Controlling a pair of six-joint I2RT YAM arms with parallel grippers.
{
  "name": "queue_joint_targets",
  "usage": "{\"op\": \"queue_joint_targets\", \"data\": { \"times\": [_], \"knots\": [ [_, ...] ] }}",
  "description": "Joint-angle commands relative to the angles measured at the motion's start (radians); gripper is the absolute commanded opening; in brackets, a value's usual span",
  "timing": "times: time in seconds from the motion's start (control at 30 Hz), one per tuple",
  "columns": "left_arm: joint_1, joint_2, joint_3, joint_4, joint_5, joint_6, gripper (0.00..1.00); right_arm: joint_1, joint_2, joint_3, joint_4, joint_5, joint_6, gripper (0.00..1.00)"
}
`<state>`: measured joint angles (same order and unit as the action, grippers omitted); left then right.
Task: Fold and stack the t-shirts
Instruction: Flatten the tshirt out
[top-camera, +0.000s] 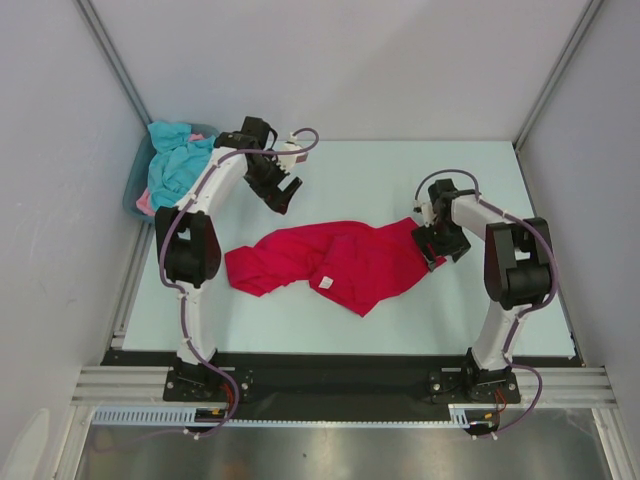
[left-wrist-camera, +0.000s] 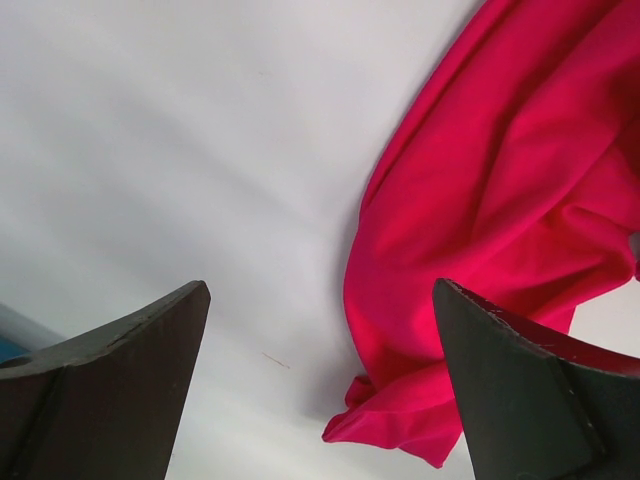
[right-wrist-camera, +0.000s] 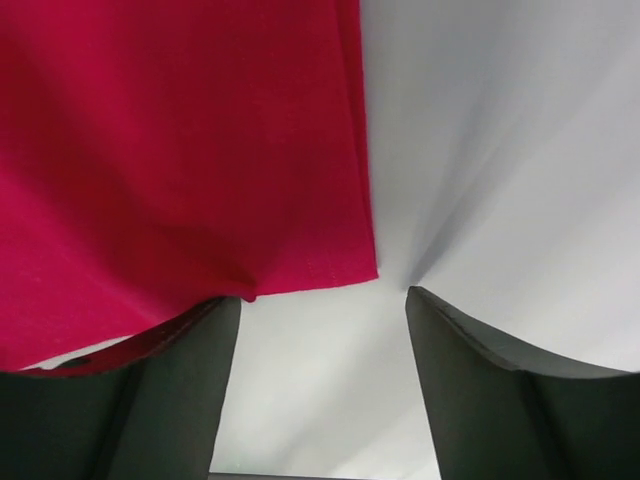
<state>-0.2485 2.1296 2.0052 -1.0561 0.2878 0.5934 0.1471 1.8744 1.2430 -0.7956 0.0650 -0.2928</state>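
Folding barely begun, nothing stacked.
The tub (top-camera: 133, 192) at far left holds the turquoise t-shirt (top-camera: 176, 160) and pink t-shirt (top-camera: 146, 204), bunched; the left hand (top-camera: 287, 195) hangs wide open, empty; the red t-shirt (top-camera: 330, 262) lies crumpled on the surface (top-camera: 380, 180); the right hand (top-camera: 440, 250), jaws apart, straddles its right corner without a grip yet.

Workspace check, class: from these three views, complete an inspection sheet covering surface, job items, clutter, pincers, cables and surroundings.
Surface: pale table, smooth, holding one shirt.
Job's things: red t-shirt crumpled mid-table; turquoise t-shirt and pink t-shirt heaped in the tub, far left corner.
Clutter: nothing seen.
Pincers: left pincer open, above bare table beside the red cloth; right pincer open at the shirt's right edge, hem over one finger.
Cables: purple cables run along both arms.
Surroundings: white walls; metal rail at near edge.
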Motion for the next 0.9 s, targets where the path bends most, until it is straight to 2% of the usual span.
{"op": "queue_joint_targets", "data": {
  "times": [0.0, 0.47, 0.6, 0.7, 0.73, 0.8, 0.83, 0.87],
  "knots": [
    [-0.005, -0.045, 0.05, 0.015, 0.01, -0.021, 1.0, 0.0, 0.034, 0.044, 0.033, -0.024, -0.006, 0.72],
    [-0.005, -0.023, 0.098, 0.015, 0.033, -0.047, 1.0, -0.004, 0.083, 0.101, 0.067, -0.034, -0.012, 0.72],
    [-0.006, -0.02, 0.106, 0.015, 0.03, -0.047, 1.0, 0.0, 0.118, 0.131, 0.079, -0.042, -0.02, 0.67],
    [-0.006, -0.022, 0.106, 0.013, 0.021, -0.043, 1.0, 0.002, 0.149, 0.16, 0.073, -0.037, -0.023, 0.59],
    [-0.006, -0.022, 0.107, 0.013, 0.017, -0.043, 1.0, 0.0, 0.155, 0.167, 0.073, -0.037, -0.025, 0.51],
    [-0.008, -0.025, 0.107, 0.013, 0.014, -0.041, 1.0, 0.002, 0.157, 0.176, 0.072, -0.03, -0.025, 0.42],
    [-0.006, -0.026, 0.106, 0.011, 0.014, -0.041, 1.0, 0.003, 0.158, 0.177, 0.075, -0.022, -0.025, 0.28],
    [-0.006, -0.028, 0.104, 0.011, 0.016, -0.041, 1.0, 0.002, 0.158, 0.177, 0.079, -0.008, -0.022, 0.19]
  ]
}}
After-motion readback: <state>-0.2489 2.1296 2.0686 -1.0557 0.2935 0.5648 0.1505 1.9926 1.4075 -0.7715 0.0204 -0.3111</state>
